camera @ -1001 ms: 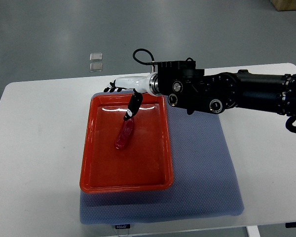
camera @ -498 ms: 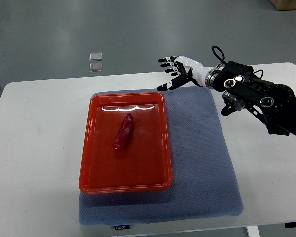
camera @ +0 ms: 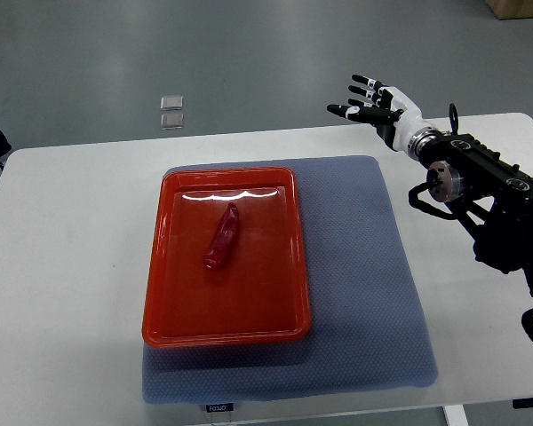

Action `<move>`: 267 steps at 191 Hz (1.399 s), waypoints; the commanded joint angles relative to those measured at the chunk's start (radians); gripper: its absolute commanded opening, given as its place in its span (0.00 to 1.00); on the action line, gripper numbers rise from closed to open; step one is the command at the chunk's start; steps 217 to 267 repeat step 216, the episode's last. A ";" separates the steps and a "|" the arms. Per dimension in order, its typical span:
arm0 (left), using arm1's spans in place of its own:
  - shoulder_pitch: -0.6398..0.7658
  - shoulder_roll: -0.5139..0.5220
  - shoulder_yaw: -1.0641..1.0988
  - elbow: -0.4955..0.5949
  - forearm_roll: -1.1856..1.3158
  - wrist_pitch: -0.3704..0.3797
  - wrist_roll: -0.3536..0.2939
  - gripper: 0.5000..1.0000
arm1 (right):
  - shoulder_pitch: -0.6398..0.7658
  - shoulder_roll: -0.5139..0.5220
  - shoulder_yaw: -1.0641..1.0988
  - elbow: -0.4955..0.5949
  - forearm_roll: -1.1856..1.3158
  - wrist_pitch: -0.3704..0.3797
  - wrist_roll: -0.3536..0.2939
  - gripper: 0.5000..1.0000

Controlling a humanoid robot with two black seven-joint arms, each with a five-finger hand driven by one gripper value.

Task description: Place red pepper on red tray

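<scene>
The red pepper (camera: 224, 238) lies alone inside the red tray (camera: 226, 328), slanted with its tip toward the far rim, in the same spot it held 0.5 s ago. The tray sits on the blue-grey mat (camera: 364, 293) covering the middle of the white table (camera: 62, 293), and neither has shifted. What has changed is the right hand (camera: 377, 104): 1 s ago it hung over the tray's far edge with a finger down at the pepper, 0.5 s ago it had drawn back past the mat's far right corner, and now it is farther right and beyond the table's far edge, well apart from the tray. Its fingers (camera: 361, 85) are spread wide and hold nothing. The black right arm (camera: 480, 182) crosses the table's right end.
</scene>
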State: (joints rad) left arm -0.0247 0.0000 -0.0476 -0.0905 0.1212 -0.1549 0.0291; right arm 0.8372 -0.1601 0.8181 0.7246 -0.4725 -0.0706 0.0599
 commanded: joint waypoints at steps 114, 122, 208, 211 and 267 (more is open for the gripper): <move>0.000 0.000 0.000 0.000 0.000 0.000 0.000 1.00 | -0.107 0.059 0.128 -0.057 0.413 0.006 0.189 0.83; 0.000 0.000 0.000 0.000 0.000 0.000 0.000 1.00 | -0.107 0.062 0.133 -0.077 0.414 0.008 0.196 0.83; 0.000 0.000 -0.002 0.000 0.000 0.000 0.000 1.00 | -0.107 0.068 0.116 -0.099 0.413 0.011 0.201 0.84; 0.000 0.000 -0.002 0.000 0.000 0.000 0.000 1.00 | -0.107 0.068 0.115 -0.099 0.413 0.011 0.201 0.84; 0.000 0.000 -0.002 0.000 0.000 0.000 0.000 1.00 | -0.107 0.068 0.115 -0.099 0.413 0.011 0.202 0.84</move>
